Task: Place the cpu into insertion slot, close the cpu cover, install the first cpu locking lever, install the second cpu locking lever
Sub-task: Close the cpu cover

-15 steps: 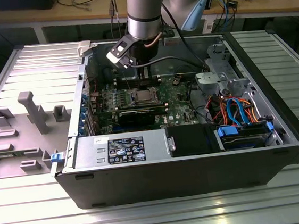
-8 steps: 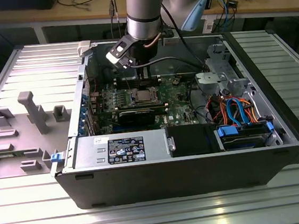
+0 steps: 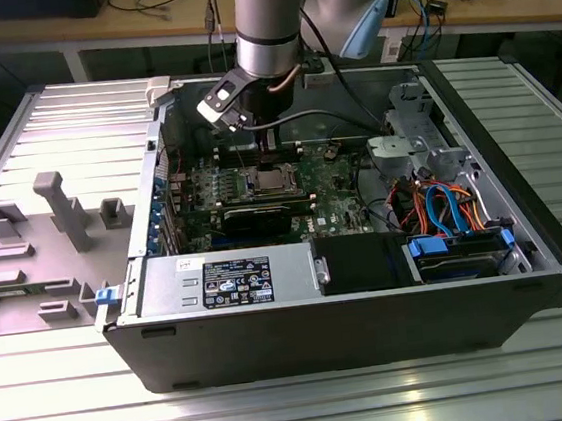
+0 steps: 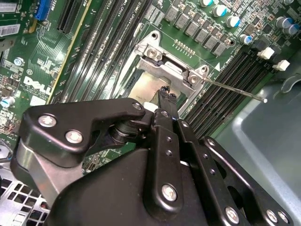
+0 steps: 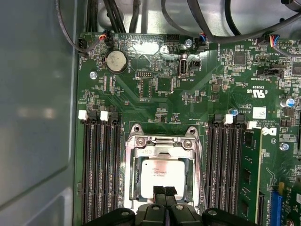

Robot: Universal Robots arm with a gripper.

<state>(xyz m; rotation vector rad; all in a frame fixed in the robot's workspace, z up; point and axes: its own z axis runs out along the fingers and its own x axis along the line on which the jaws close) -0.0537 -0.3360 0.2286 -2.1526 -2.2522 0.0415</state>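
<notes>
One cpu (image 5: 162, 173) seated in insertion slot (image 5: 133, 176), one cpu cover (image 5: 160, 140) down; gripper (image 5: 164, 191) jaws together, empty.

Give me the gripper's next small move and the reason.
Probably shift the gripper sideways to the locking lever and press it down. The cpu looks seated, the cpu cover seems to lie flat around it, and the lever's thin rod sticks out free beside the cover, apparently not latched.
</notes>
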